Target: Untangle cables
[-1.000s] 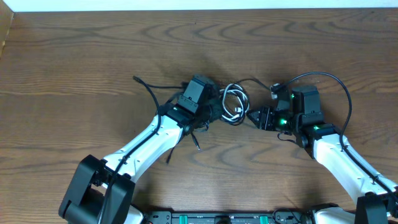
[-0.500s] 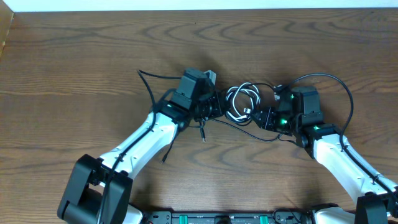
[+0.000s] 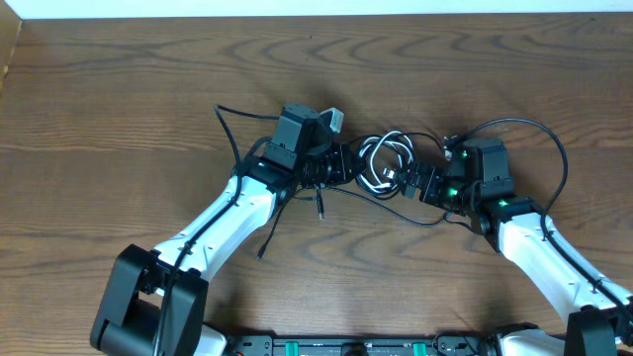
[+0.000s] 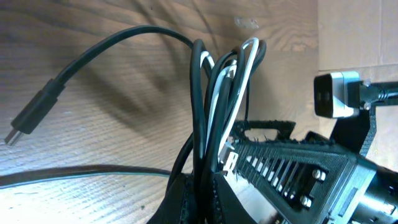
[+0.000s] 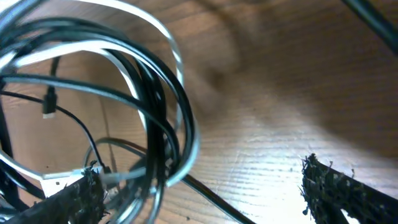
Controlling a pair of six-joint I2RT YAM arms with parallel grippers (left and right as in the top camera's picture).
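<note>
Anchors tangled thin black and white cords [image 3: 381, 158] in the clamped left gripper [image 3: 339, 168], right gripper [image 3: 407, 182] gaping empty beside the loops, probably to regrasp.

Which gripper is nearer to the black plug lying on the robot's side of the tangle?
Left. The left gripper is just beyond the black plug; the right gripper stands farther off, past the cable coil.

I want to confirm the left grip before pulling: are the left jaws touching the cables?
Touching. The left wrist view shows the black and white cables running straight down into the left gripper, pinched between its shut jaws.
</note>
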